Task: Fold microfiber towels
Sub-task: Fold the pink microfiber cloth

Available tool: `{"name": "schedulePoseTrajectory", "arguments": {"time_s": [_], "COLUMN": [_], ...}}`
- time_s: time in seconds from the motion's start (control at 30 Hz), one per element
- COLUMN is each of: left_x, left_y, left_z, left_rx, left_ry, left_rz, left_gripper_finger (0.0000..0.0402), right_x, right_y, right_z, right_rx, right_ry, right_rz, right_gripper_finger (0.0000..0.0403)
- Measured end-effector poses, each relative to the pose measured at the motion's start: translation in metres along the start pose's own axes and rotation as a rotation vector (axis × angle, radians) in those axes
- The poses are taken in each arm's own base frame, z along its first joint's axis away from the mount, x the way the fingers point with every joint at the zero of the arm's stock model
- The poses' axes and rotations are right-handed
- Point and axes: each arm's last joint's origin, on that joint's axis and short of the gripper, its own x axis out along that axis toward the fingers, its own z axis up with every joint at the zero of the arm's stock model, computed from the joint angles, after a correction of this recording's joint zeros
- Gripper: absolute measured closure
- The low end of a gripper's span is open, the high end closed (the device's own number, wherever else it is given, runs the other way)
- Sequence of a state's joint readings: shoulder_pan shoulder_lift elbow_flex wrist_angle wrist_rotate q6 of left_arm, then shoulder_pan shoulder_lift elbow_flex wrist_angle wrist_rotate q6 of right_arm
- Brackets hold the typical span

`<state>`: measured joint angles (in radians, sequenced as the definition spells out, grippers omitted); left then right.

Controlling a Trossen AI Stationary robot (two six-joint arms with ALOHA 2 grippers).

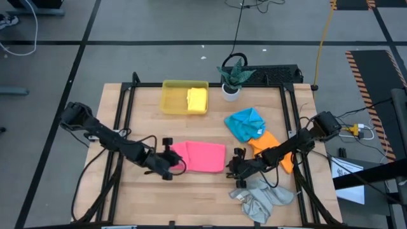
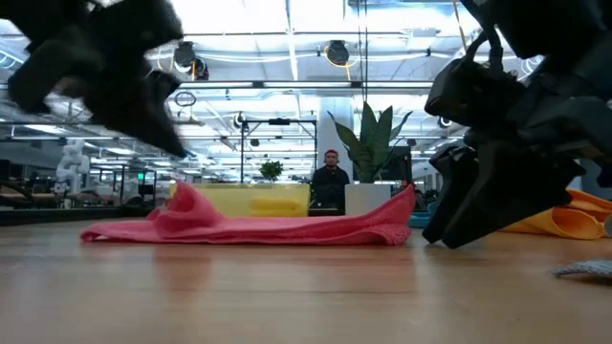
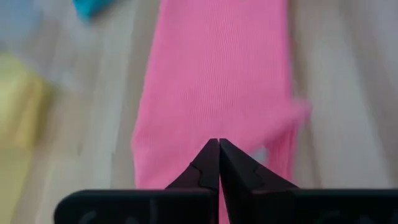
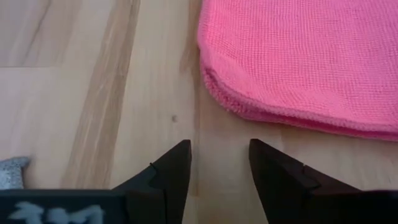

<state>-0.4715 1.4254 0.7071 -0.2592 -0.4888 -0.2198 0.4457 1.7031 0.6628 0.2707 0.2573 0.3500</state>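
A pink towel [image 1: 202, 156] lies folded in layers at the middle of the table; its left end humps up [image 2: 184, 203]. My left gripper [image 1: 173, 160] hovers shut just above that left end, its tips [image 3: 219, 144] over the pink cloth with nothing between them. My right gripper [image 4: 219, 152] stands open low over the bare wood beside the towel's right folded edge [image 4: 249, 109], apart from it. A yellow towel [image 1: 198, 100] lies in the tray. The blue towel [image 1: 245, 124], the orange towel [image 1: 270, 145] and the grey towel [image 1: 261, 198] lie crumpled on the table's right side.
A translucent yellow tray [image 1: 170, 102] sits at the far edge, with a potted plant in a white pot [image 1: 231, 81] to its right. Bare wood shows on the table's left and near the front left. A person [image 2: 330, 183] stands in the room beyond.
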Motion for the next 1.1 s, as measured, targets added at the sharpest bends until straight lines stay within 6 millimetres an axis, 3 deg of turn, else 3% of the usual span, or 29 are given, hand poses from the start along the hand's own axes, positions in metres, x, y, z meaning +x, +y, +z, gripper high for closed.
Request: {"name": "schedulePoseTrajectory", "arguments": {"time_s": [0.13, 0.27, 0.5, 0.7, 0.9, 1.0, 1.1], "left_x": [-0.001, -0.002, 0.004, 0.022, 0.038, 0.041, 0.041], "left_y": [-0.001, -0.006, -0.022, -0.030, -0.029, -0.029, -0.027], "left_z": [-0.008, 0.002, 0.010, 0.005, -0.003, -0.008, -0.007], "left_rx": [-0.056, -0.047, 0.392, 0.513, 0.540, 0.568, 0.552], "left_ry": [0.071, -0.019, -0.141, -0.126, -0.052, -0.013, -0.008], "left_rz": [0.005, -0.085, -0.198, -0.182, -0.015, 0.000, 0.081], "left_gripper_finger": [0.0395, 0.0387, 0.0393, 0.0314, 0.0217, 0.0206, 0.0234], "right_x": [0.000, 0.000, 0.000, 0.000, 0.000, 0.000, 0.000], "right_y": [0.001, 0.003, 0.003, 0.003, 0.003, 0.003, 0.003], "right_z": [0.002, 0.007, 0.010, 0.010, 0.010, 0.010, 0.010], "right_rx": [0.000, -0.027, -0.030, -0.036, -0.053, -0.053, -0.053], "right_ry": [-0.019, -0.076, -0.100, -0.101, -0.103, -0.103, -0.102], "right_rz": [0.011, 0.030, 0.037, 0.036, 0.034, 0.033, 0.033], "right_gripper_finger": [0.0248, 0.0248, 0.0248, 0.0248, 0.0248, 0.0248, 0.0248]}}
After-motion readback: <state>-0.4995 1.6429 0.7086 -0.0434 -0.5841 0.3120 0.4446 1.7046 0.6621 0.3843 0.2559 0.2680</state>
